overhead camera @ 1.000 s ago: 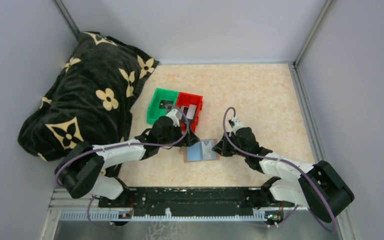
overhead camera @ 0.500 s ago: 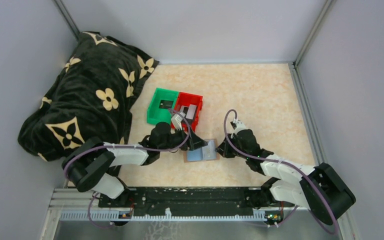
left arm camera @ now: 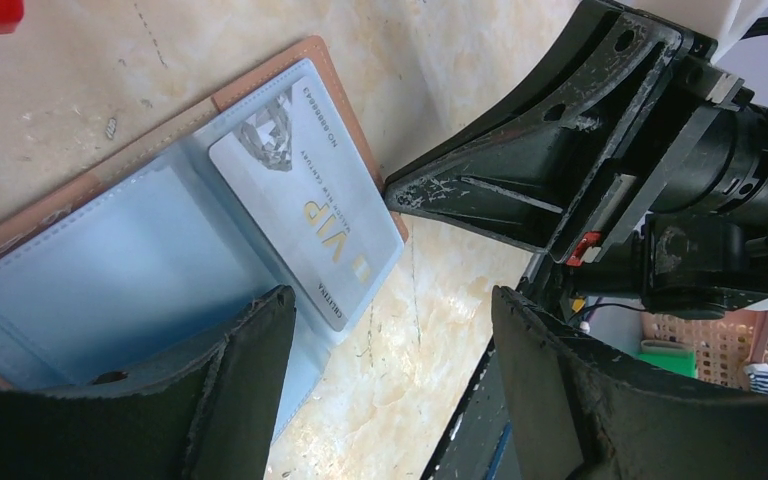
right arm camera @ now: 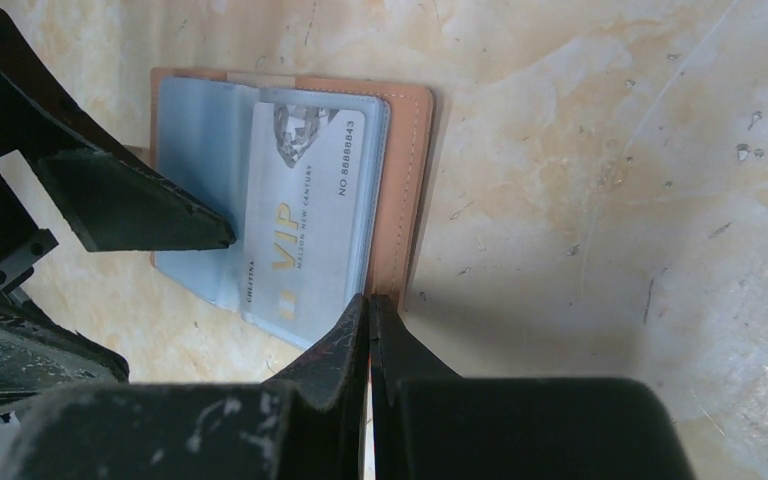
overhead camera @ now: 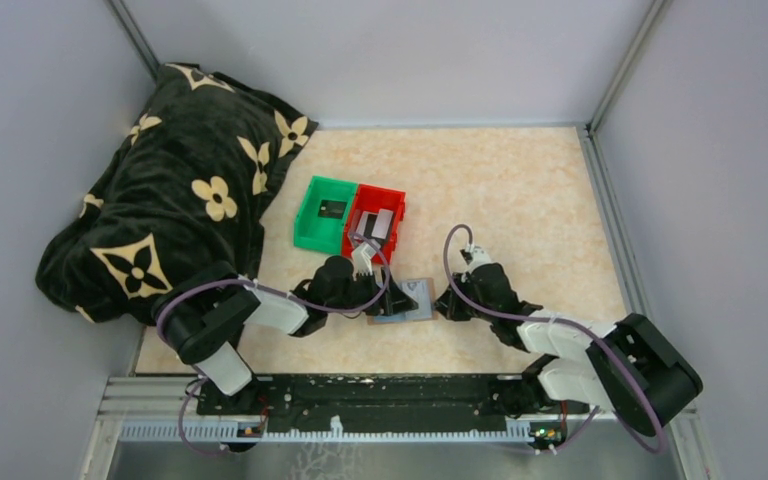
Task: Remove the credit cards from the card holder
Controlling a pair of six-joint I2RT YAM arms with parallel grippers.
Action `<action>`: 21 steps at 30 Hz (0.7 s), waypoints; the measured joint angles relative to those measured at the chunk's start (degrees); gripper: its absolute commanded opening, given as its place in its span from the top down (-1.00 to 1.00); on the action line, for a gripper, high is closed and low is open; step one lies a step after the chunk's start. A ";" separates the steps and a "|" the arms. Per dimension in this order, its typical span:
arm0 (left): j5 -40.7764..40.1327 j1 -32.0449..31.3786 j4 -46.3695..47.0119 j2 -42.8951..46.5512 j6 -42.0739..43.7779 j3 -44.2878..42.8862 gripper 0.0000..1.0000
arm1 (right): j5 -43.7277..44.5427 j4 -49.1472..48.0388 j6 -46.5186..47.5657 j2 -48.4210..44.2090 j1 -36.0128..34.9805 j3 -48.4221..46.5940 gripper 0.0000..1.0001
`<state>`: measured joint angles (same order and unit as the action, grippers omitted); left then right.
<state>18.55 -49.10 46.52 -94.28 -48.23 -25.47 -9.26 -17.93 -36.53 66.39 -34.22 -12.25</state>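
Closest in, my right end effector (right arm camera: 367, 300) is clenched, both fingers pressed flat together with nothing visible between them. The tips sit at the tan edge of the card holder (right arm camera: 410, 180), just beside a corner of the silver VIP card (right arm camera: 305, 230). Whether they actually press the leather, I cannot tell. My left end effector (left arm camera: 390, 300) is spread wide and gripping nothing. One finger (left arm camera: 240, 380) is over the pale blue left pocket, the other hangs past the holder's near edge above bare tabletop (overhead camera: 520, 200). The card holder lies open and flat between my two arms. The VIP card is tucked in its right pocket, face up. My own finger hides the lower part of the left pocket, so what it holds is unclear. From above, my left end effector covers the left part of the holder and the card still shows. Farther back, the red bin (overhead camera: 380, 190) and green bin (overhead camera: 305, 225) stand touching. There are grey cards (overhead camera: 380, 222) in the red one and a dark card (overhead camera: 332, 209) in the green, too small to read. Beyond them on the left is a heaped black blanket (overhead camera: 180, 190), its near edge hidden behind my left arm.
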 measured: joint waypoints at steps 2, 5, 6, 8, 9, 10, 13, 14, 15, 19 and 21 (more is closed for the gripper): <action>-0.17 0.00 0.44 -0.15 -0.02 0.17 -0.57 | -0.55 -1.97 -0.09 1.05 0.02 0.37 1.00; -0.55 -0.02 1.18 -0.68 0.00 0.24 -0.57 | -1.42 -4.42 -0.55 2.51 0.04 0.66 1.00; -0.61 0.00 1.36 -0.90 -0.02 0.26 -0.57 | -1.57 -4.96 -0.70 2.82 0.07 0.72 1.00; -0.68 -0.02 2.03 -1.40 -0.09 0.31 -0.57 | -1.60 -5.73 -0.98 2.73 0.07 1.16 1.00; -0.68 -0.02 2.45 -1.64 -0.17 0.35 -0.57 | -1.57 -5.77 -1.05 2.54 0.11 1.36 1.00; -0.68 -0.02 2.93 -1.90 -0.24 0.37 -0.57 | -1.55 -5.51 -1.07 2.21 0.11 1.38 1.00; -0.66 -0.02 4.37 -2.62 -0.63 0.61 -0.57 | -1.29 -3.52 -0.96 0.46 0.11 1.38 1.00; -0.66 -0.02 4.74 -2.80 -0.70 0.68 -0.57 | -1.16 -2.75 -0.92 -0.37 0.11 1.36 1.00; -0.66 -0.02 4.98 -2.86 -0.83 0.70 -0.57 | -1.07 -1.90 -0.87 -1.14 0.11 1.33 1.00; -0.68 -0.02 5.46 -2.93 -1.03 0.90 -0.58 | -0.35 1.27 -0.50 -4.52 0.13 1.31 1.00; -0.68 -0.02 5.57 -2.93 -1.05 0.92 -0.58 | 0.04 2.05 -0.48 -6.19 0.13 1.31 1.00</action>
<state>17.87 -49.12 52.10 -97.21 -49.28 -24.56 -9.21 -15.88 -37.01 60.20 -34.09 -10.94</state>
